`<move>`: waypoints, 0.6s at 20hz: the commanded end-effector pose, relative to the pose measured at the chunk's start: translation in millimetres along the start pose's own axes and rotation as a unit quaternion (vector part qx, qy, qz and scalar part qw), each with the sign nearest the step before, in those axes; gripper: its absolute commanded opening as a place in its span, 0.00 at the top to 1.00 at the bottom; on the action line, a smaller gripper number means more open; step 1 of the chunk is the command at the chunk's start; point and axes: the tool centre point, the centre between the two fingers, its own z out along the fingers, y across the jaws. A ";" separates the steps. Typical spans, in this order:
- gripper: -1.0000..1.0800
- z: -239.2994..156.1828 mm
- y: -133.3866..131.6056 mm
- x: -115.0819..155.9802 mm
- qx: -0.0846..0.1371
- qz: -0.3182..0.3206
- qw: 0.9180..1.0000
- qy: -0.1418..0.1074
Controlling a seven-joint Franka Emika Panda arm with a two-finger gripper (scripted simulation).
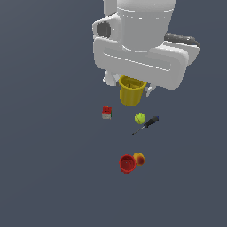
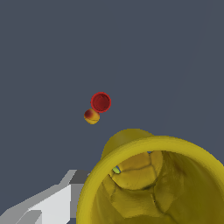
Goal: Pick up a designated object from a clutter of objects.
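The yellow cup is tapered with a rim and hangs upright just under the white hand, above the floor. My gripper is shut on the yellow cup at its rim. In the wrist view the yellow cup fills the near corner, mouth toward the camera, with one grey-white finger beside it. The other finger is hidden. The rest of the clutter lies lower: red-and-white box, yellow-green ball, black-handled screwdriver, red cup and orange-red fruit.
The red cup and the fruit touch each other and also show in the wrist view. The ball and screwdriver lie close together below the held cup. The floor is plain dark grey.
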 end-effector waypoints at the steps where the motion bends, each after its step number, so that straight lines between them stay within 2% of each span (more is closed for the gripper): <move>1: 1.00 -10.7 -6.1 2.3 0.000 0.000 1.000 0.000; 12: 1.00 -28.9 -17.7 6.9 0.000 0.000 1.000 0.000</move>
